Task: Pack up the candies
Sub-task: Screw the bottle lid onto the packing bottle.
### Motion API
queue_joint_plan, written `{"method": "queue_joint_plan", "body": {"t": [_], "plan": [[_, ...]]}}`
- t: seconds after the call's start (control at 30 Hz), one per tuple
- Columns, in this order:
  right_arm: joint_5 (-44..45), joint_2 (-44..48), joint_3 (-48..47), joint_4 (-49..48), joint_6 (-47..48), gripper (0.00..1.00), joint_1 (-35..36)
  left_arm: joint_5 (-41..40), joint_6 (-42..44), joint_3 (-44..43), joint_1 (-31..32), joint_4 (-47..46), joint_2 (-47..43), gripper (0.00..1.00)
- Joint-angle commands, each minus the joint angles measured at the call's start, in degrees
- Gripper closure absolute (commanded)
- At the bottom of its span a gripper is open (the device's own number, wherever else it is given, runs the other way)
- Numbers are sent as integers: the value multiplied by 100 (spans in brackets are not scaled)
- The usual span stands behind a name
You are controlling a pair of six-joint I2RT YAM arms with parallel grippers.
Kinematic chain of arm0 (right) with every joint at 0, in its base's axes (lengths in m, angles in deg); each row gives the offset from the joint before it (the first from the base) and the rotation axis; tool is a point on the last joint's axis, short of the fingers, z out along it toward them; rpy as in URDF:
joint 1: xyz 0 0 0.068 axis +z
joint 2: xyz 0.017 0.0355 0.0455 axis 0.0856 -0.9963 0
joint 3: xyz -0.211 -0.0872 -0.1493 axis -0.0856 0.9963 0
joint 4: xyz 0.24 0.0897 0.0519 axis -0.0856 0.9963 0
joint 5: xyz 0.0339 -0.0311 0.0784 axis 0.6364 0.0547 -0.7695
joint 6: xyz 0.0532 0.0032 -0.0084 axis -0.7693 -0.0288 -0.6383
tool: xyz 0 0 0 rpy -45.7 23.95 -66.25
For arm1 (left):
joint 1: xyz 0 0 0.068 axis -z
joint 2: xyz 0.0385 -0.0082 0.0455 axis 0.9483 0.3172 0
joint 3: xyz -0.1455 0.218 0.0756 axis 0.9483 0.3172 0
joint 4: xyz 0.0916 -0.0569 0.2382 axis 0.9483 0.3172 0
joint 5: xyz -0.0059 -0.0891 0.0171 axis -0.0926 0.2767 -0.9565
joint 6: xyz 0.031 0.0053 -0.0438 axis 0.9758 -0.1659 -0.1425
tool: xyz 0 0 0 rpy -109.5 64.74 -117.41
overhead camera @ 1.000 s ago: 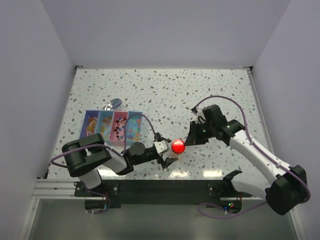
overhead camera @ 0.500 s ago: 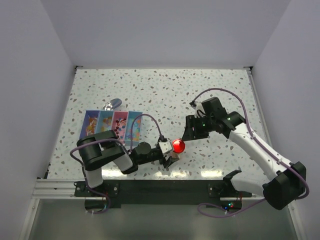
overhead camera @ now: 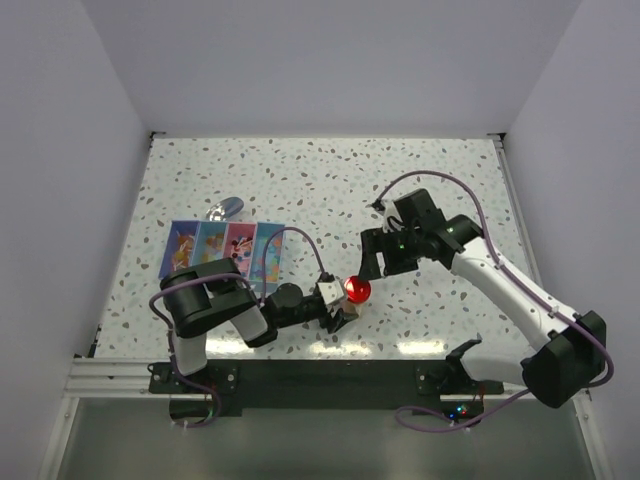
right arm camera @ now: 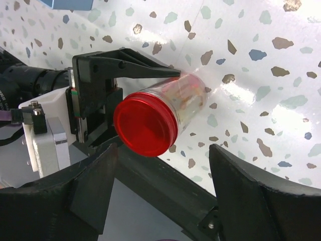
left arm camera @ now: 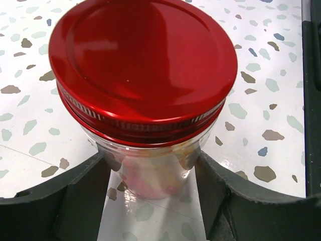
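The candies (left arm camera: pixel 150 173) sit inside a clear jar (left arm camera: pixel 118 150), a pink and yellow heap seen through the glass. A red lid (left arm camera: pixel 143 65) covers the mouth. The jar stands on the counter (overhead camera: pixel 300 180) near its front edge.

The left gripper (overhead camera: pixel 338 312) pinches the jar with its jaws on the glass just under the lid's rim. The right gripper (overhead camera: pixel 375 262) hangs just beside the lid, jaws spread and touching nothing.

The packing looks nearly done, and closing the lid seems to be the step in hand. Whether the lid is screwed fully home cannot be told. To do it well, the right jaws should come square across the lid's edge. The left pinch should hold firm on the glass, so the jar neither spins nor tips during the turn.

A tray (overhead camera: pixel 215 248) with compartments and a spoon (overhead camera: pixel 226 209) lie well apart to the left.
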Motion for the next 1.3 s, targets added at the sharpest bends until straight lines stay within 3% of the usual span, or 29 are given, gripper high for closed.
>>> {"method": "queue_joint_plan", "body": {"t": [0.0,0.1,0.3,0.5,0.6,0.9,1.0,1.27], "plan": [[502,-209,-427,156,193,22,388,103,-96,-102,-48,-1822,93,43],[810,-350,-497,139,211,16,705,164,-123,-94,-66,-1849,102,45],[1092,-570,-576,112,272,14,978,296,-140,-76,-84,-1849,102,53],[1092,-246,-524,323,1106,11,969,761,-219,100,-399,-1866,14,59],[830,158,-313,-9,1633,9,969,1148,-255,188,-628,-1849,-13,63],[355,1037,592,-1152,2809,7,969,1799,509,83,-840,-611,-469,63],[117,1012,698,-1215,3259,7,978,1992,791,-32,-866,3,-610,63],[-349,1029,874,-1522,3954,9,986,2177,1002,-251,-875,471,-646,63]]}}
